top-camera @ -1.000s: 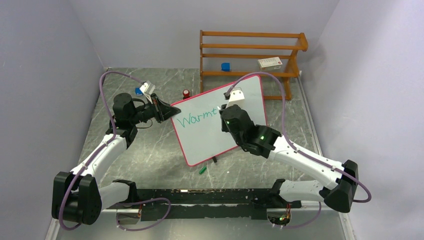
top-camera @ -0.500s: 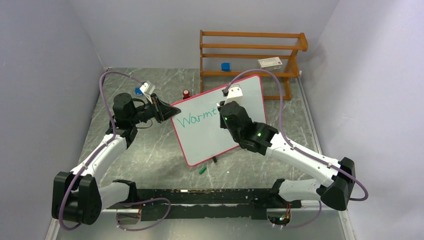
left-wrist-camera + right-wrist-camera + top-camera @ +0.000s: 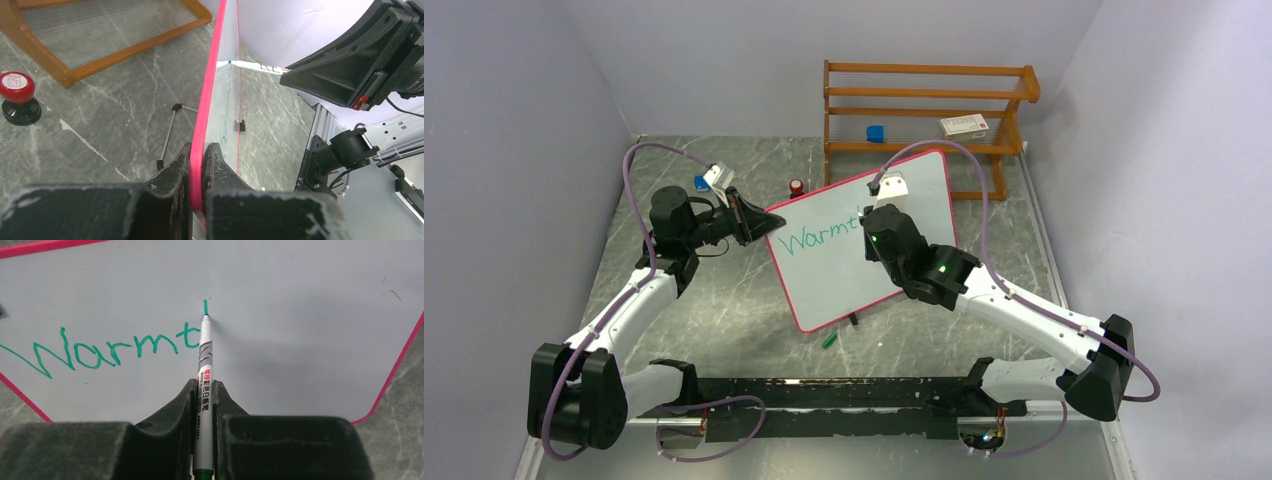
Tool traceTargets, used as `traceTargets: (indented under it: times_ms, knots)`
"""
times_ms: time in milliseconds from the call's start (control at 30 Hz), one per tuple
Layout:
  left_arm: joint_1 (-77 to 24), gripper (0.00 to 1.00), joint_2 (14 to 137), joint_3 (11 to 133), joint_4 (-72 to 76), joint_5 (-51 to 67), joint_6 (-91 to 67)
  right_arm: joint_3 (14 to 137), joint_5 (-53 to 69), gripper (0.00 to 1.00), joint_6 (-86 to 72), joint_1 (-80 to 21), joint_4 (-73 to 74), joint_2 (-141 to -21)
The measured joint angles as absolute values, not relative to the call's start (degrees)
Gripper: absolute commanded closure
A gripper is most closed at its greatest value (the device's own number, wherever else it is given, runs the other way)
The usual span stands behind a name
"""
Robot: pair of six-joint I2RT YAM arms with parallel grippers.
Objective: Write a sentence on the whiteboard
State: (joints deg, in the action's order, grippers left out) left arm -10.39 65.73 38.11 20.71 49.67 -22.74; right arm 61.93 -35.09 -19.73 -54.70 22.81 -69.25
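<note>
The whiteboard (image 3: 824, 275), white with a pink-red frame, stands tilted on the grey marble table and carries green writing, "Warmt". My left gripper (image 3: 764, 222) is shut on the whiteboard's left edge; the left wrist view shows the pink frame (image 3: 210, 90) pinched between the jaws of this gripper (image 3: 199, 150). My right gripper (image 3: 869, 215) hovers over the board's upper middle. In the right wrist view that gripper (image 3: 204, 385) is shut on a white marker (image 3: 204, 370) with a green tip. The tip touches the board (image 3: 300, 315) at the foot of a short new vertical stroke after the "t".
A wooden rack (image 3: 924, 110) stands behind the board, holding a blue block (image 3: 875, 133) and a white box (image 3: 964, 125). A red-topped stamp (image 3: 796, 187) sits by the board's far left corner. A green cap (image 3: 829, 340) lies on the table in front of the board.
My right gripper has shifted slightly up the board and a little left with the marker. The left arm and the board have stayed still.
</note>
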Motion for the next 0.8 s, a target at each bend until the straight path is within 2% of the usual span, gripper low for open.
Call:
traceTargets:
  times_ms: [800]
  knots:
    - [-10.39,0.95,65.73,38.11,20.64,49.60,-22.72,60.53,-31.83,1.00,-22.81,-54.70,27.81,-68.31]
